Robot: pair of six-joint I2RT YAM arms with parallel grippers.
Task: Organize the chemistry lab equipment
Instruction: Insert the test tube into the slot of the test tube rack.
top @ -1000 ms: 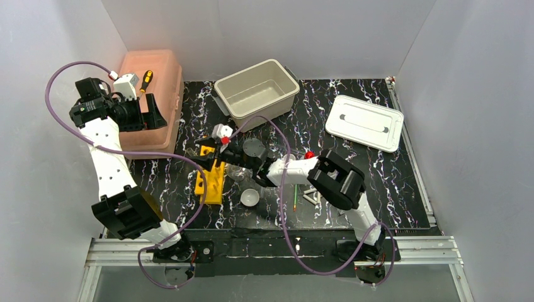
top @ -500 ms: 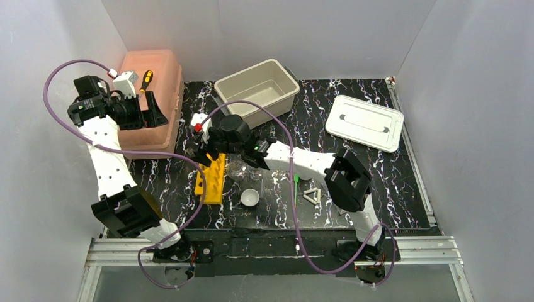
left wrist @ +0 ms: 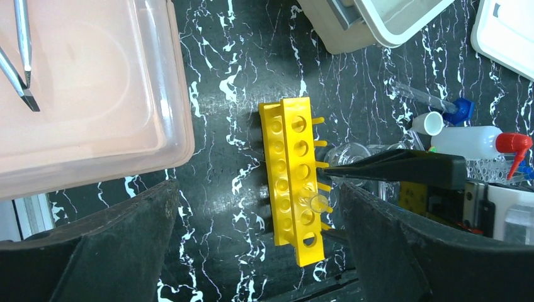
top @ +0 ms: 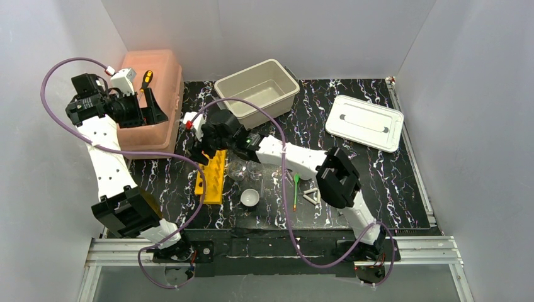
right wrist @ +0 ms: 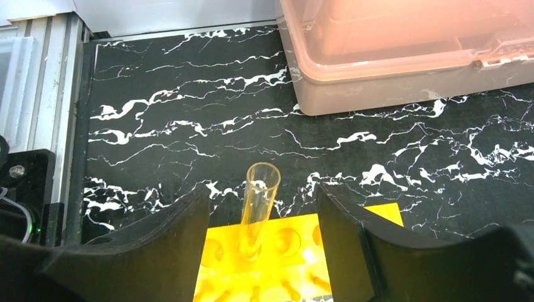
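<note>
The yellow slotted rack lies left of centre on the black marbled table. One clear glass tube stands tilted in a rack hole, between the fingers of my right gripper, which is open with a gap on both sides. From the left wrist view the same tube sits near the rack's near end. My left gripper hangs wide open over the pink box, holding nothing. A glass flask, white bowl, green spoon and white triangle lie right of the rack. The red-capped squeeze bottle lies by a blue-capped tube.
A beige open bin stands at the back centre, its white lid lying at the back right. A black-and-orange screwdriver rests on the pink box's lid. My right arm stretches across the glassware towards the rack.
My right arm has shifted only slightly, keeping its gripper over the rack's far end. The left arm has barely moved.
</note>
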